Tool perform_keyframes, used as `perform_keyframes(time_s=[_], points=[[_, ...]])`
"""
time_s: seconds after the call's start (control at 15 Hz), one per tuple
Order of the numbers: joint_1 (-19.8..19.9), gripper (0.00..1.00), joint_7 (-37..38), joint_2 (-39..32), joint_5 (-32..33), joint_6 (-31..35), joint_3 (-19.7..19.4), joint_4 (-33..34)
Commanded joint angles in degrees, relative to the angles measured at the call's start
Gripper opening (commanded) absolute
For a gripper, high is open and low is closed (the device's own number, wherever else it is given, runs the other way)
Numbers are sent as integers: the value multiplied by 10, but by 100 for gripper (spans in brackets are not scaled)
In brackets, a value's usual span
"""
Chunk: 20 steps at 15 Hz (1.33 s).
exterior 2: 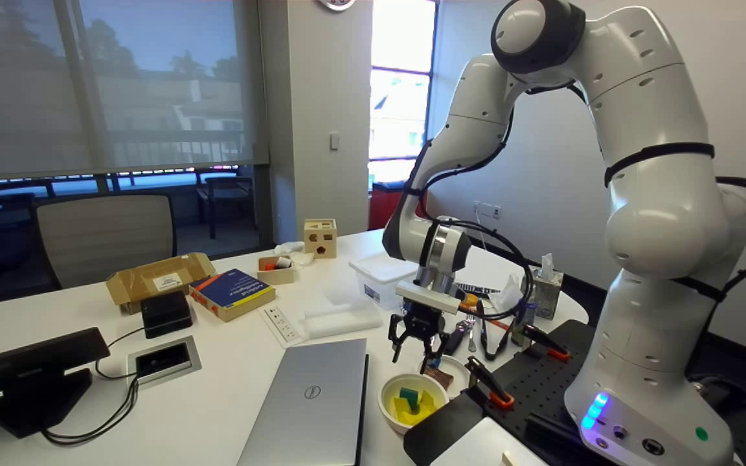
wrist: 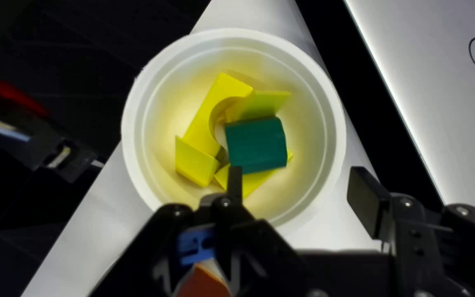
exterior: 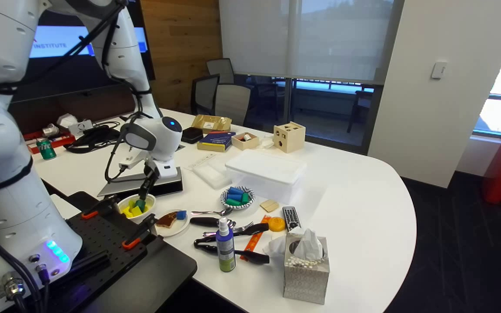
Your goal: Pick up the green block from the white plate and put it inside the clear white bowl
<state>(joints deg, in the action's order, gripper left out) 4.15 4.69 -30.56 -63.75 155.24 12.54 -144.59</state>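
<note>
The green block (wrist: 256, 144) lies on several yellow pieces inside the clear white bowl (wrist: 233, 39). The block also shows in both exterior views (exterior: 140, 204) (exterior 2: 409, 395), as does the bowl (exterior: 148, 215) (exterior 2: 389, 419). The white plate (exterior: 180, 227) stands beside the bowl with a brown piece and a blue block (exterior: 181, 215) on it; it also shows in an exterior view (exterior 2: 460, 378). My gripper (wrist: 295, 177) is open and empty above the bowl. One fingertip overlaps the bowl in the wrist view, the other lies outside its rim. The gripper also shows in both exterior views (exterior: 144, 191) (exterior 2: 410, 364).
A closed laptop (exterior 2: 315, 395) lies right beside the bowl. Black clamps with orange tips (exterior: 135, 243) sit on the mounting board's edge near bowl and plate. A patterned bowl (exterior: 238, 206) with blue and green blocks, a spray bottle (exterior: 225, 245) and tongs (exterior: 250, 256) stand farther off.
</note>
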Motion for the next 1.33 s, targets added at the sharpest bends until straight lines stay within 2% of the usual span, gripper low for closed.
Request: perform_keyframes(time_s=[0.0,0.33,0.67,0.73,0.93,1.13,1.27], points=[[3,99,8,13,8,-12,-5,1],[-11,100,19,55,9,38,-20,-23],[-55,100,91,164,50,107,-40,-99],[-79,100,109,185,66,106,-63,-112],[-95,100,160,231,140,103,-96,-143],[-97,100,207,261,234,94,-130,-158],[-81,100,223,267,284,81,-140,-157]])
